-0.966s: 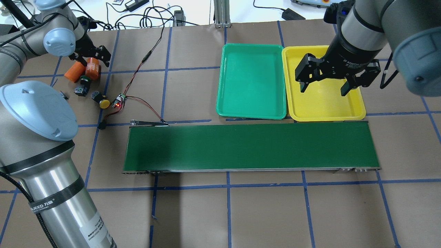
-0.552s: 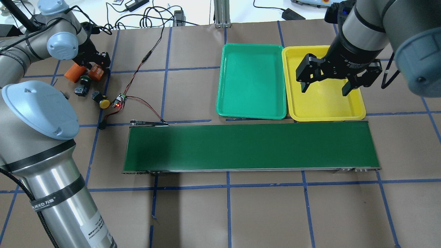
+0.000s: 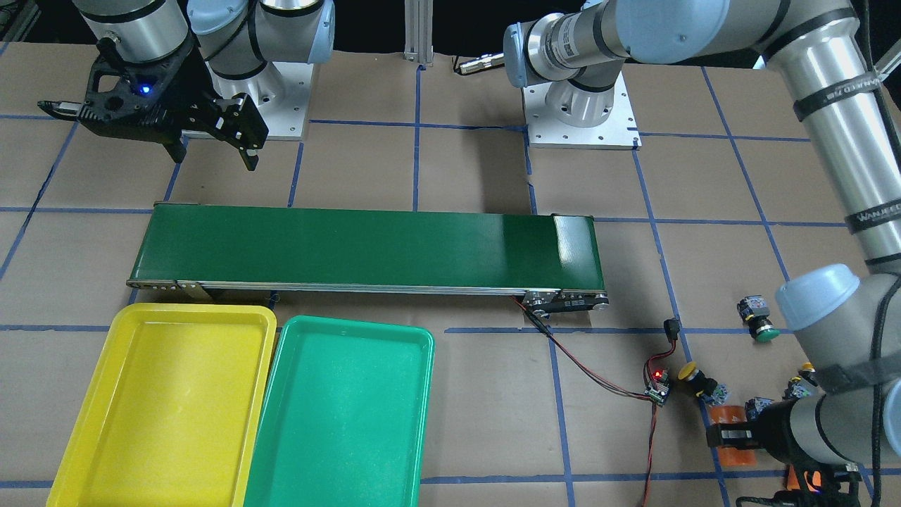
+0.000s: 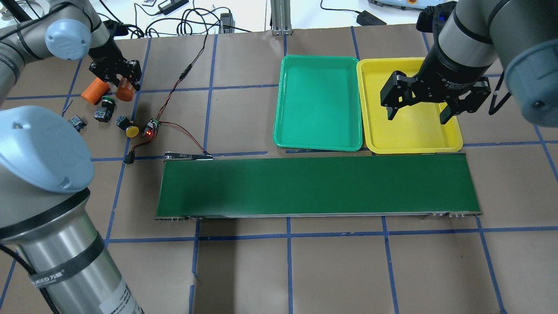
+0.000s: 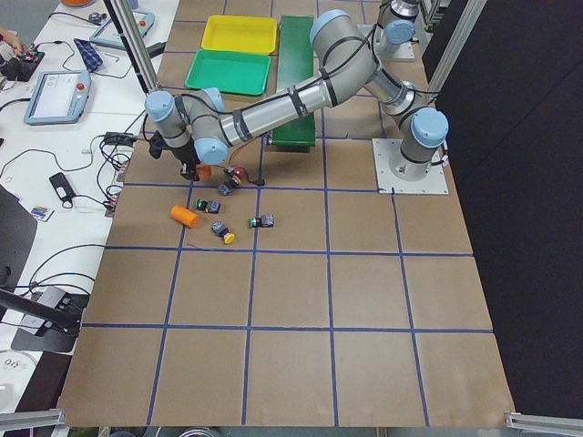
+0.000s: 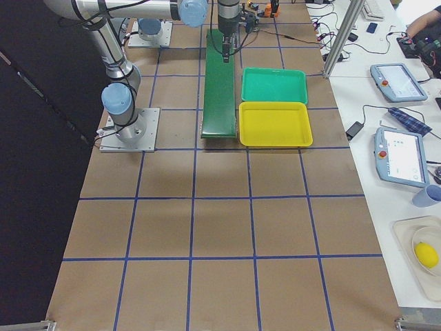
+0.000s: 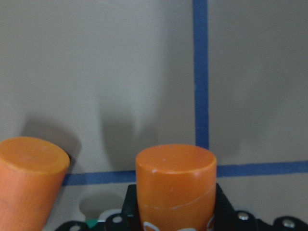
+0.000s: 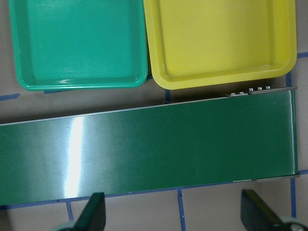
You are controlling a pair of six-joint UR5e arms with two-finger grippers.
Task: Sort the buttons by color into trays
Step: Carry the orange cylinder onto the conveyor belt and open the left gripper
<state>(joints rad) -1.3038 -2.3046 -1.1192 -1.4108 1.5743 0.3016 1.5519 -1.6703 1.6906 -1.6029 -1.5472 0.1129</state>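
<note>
**Left gripper [image 4: 123, 83] clamps an orange cylinder [image 7: 175, 187]; right gripper [image 4: 416, 117] hangs with its fingers spread.**

Near the table's far edge on the robot's left, a yellow-capped button [image 4: 128, 127], a green-capped button [image 4: 104, 111] and a second green-capped button [image 3: 757, 318] lie loose on the brown paper. They are close to one another and well apart from both trays. A second orange cylinder [image 4: 95, 90] lies on its side just beside the gripped one. Toward the far edge on the robot's right, the green tray [image 4: 318, 109] and the yellow tray [image 4: 409, 133] sit side by side, rims touching, just beside the dark-green conveyor belt [image 4: 318, 185]. The right gripper hangs high over this belt-and-tray area.
</note>
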